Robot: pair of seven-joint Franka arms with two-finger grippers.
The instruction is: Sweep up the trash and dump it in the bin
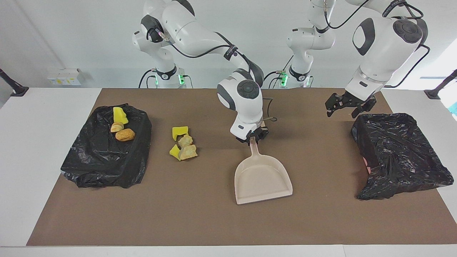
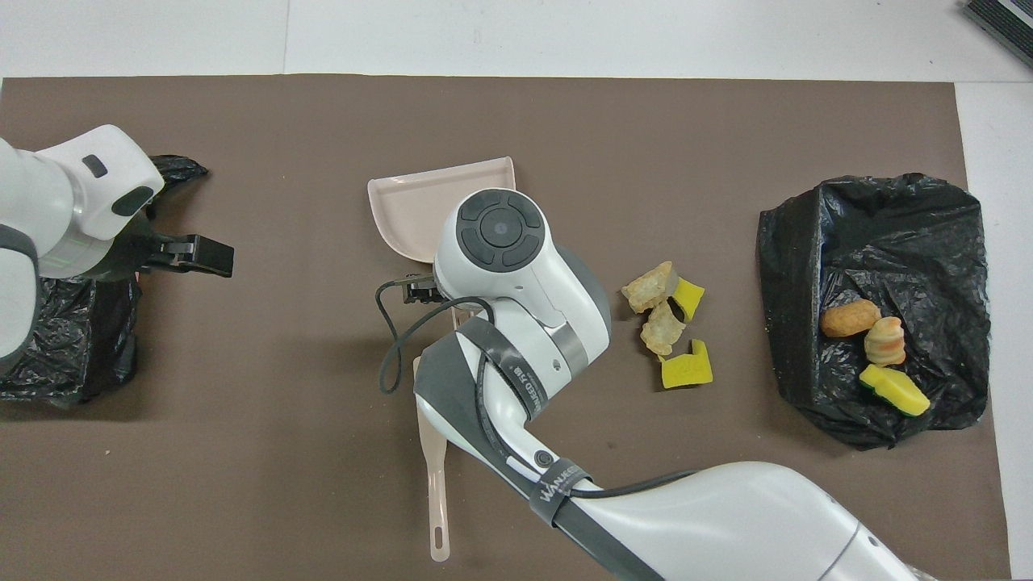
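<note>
A pink dustpan point(image 1: 262, 178) point(image 2: 420, 206) lies mid-table on the brown mat with its mouth away from the robots. My right gripper point(image 1: 253, 138) is open above its handle point(image 1: 255, 151). Loose trash point(image 1: 182, 143) point(image 2: 668, 323), yellow sponge pieces and tan bread chunks, lies in a pile beside the pan toward the right arm's end. More trash sits in a black-bag-lined bin point(image 1: 100, 160) point(image 2: 888, 218) at that end: a yellow-and-green sponge piece point(image 1: 120, 115) point(image 2: 893, 389) and two bread chunks point(image 1: 125, 134) point(image 2: 849, 318). My left gripper point(image 1: 341, 114) point(image 2: 211, 258) waits open and empty.
A second black-bag-lined bin point(image 1: 403, 153) point(image 2: 64, 347) stands at the left arm's end, with the left gripper in the air at its edge nearer the dustpan. A long beige stick with a hole at its end point(image 2: 437, 500) sticks out from under the right arm toward the robots.
</note>
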